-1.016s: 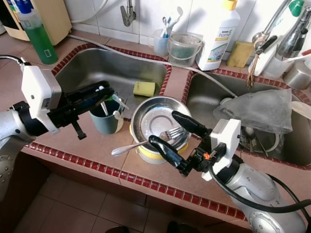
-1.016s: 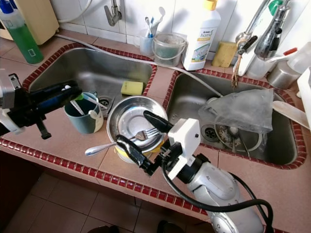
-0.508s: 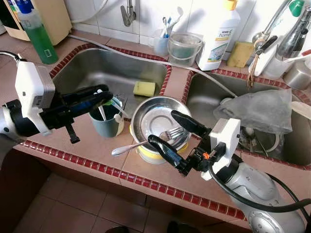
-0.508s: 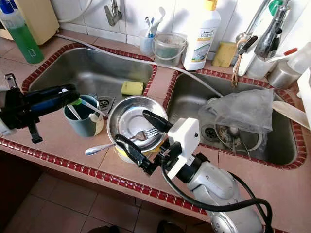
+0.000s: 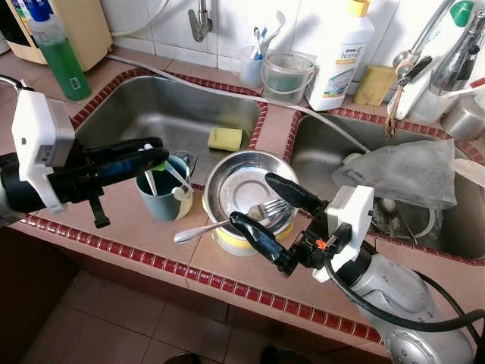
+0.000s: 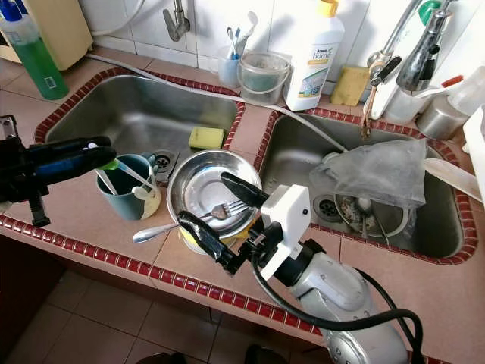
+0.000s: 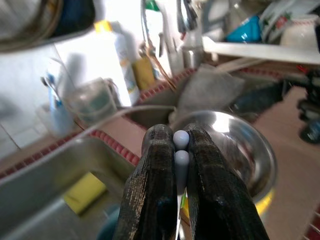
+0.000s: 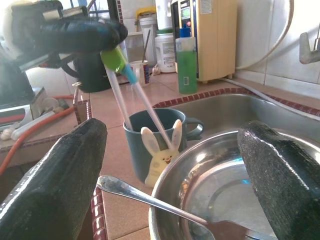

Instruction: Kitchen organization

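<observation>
My left gripper [image 5: 155,152] is shut on a pair of white chopsticks [image 5: 176,174] joined by a green and blue clip. Their lower ends stand tilted inside a teal mug [image 5: 159,201] on the counter between sink and edge. A yellow rabbit-shaped piece [image 8: 162,150] hangs on the mug's front. In the left wrist view the chopstick tops [image 7: 180,147] sit pinched between the fingers. My right gripper [image 5: 255,201] is open, its fingers straddling the near rim of a steel bowl [image 5: 235,178] that holds a fork [image 5: 264,210]. The fork [image 5: 198,230] lies across the bowl's rim.
The steel bowl rests on a yellow bowl [image 5: 220,239]. A yellow sponge [image 5: 225,138] lies in the left sink [image 5: 144,106]; a crumpled plastic bag [image 5: 405,171] covers the right sink. A green soap bottle [image 5: 57,53], toothbrush cup [image 5: 250,70], clear pail [image 5: 288,76] and white detergent bottle [image 5: 341,53] line the back.
My left arm has drawn back to the left, and the chopsticks now lean more, with their tips still in the mug. The mug shifted slightly left. The right gripper has stayed put.
</observation>
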Available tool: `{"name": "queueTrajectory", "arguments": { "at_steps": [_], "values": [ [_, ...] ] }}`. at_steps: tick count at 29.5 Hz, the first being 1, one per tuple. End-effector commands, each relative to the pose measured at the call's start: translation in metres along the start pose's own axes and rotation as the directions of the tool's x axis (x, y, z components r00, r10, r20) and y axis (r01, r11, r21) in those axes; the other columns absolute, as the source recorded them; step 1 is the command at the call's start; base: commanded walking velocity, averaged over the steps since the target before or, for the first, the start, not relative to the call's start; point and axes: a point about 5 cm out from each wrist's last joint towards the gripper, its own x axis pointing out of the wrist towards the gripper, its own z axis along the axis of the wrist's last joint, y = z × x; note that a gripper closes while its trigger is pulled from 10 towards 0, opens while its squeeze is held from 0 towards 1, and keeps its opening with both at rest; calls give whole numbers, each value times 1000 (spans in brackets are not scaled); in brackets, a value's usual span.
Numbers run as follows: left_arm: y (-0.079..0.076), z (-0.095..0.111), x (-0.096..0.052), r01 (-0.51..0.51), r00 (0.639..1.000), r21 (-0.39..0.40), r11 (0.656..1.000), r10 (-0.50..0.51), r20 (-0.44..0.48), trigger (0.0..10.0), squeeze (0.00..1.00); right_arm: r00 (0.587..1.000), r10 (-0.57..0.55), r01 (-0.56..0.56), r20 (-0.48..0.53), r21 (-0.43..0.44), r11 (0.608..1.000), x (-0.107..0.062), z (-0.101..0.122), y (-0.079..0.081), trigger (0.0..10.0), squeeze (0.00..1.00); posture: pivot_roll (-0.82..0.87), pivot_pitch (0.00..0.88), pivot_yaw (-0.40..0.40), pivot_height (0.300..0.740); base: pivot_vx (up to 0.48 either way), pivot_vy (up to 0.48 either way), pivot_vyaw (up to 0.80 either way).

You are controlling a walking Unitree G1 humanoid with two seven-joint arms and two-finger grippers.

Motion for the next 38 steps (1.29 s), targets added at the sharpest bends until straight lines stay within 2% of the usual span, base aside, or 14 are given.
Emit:
{"name": "queueTrajectory", "arguments": {
  "at_steps": [1,6,11,19,21,24,29,30,34,35,38],
  "values": [
    [5,11,0,-44,998,74,996,40,52,10000,0,1000,13,-13,5,-9,1000,1,1,1,10000,0,18,144,-22,740,0,0,0],
    [11,15,3,-103,990,74,992,95,103,10000,0,1000,9,-9,5,-12,1000,1,1,1,10000,0,7,146,-21,740,0,0,0],
    [13,17,3,-113,988,82,990,103,117,10000,0,1000,7,-7,5,-13,1000,1,2,1,10000,0,6,148,-19,740,0,0,0],
    [28,37,5,-171,966,102,980,147,211,10000,0,1000,0,0,11,-15,1000,1,3,0,10000,0,-2,151,-17,740,0,0,0],
    [28,37,8,-176,965,124,977,146,219,10000,0,1000,0,1,11,-14,1000,2,3,0,10000,0,-4,153,-16,740,0,0,0],
    [33,34,13,-205,952,102,974,174,251,10000,0,1000,-3,3,15,-14,1000,2,3,0,10000,0,-6,154,-15,740,0,0,0],
    [36,20,32,-250,927,56,967,222,303,10000,0,999,-12,12,36,-10,1000,5,5,0,10000,0,-23,153,-9,740,0,0,0],
    [37,12,41,-260,919,26,965,239,314,10000,0,999,-19,19,46,-6,1000,6,7,1,10000,0,-32,154,-10,740,0,0,0],
    [38,0,57,-267,912,9,964,249,326,10000,0,996,-40,39,75,23,999,7,11,4,10000,0,-54,155,-8,740,0,0,0],
    [39,-3,66,-260,911,8,966,242,335,10000,0,995,-53,50,89,39,998,6,13,5,10000,0,-58,158,-4,740,0,0,0],
    [43,-4,71,-269,904,4,963,251,348,10000,0,993,-64,60,96,48,997,5,15,6,10000,0,-70,163,-3,740,0,0,0]
  ]
}}
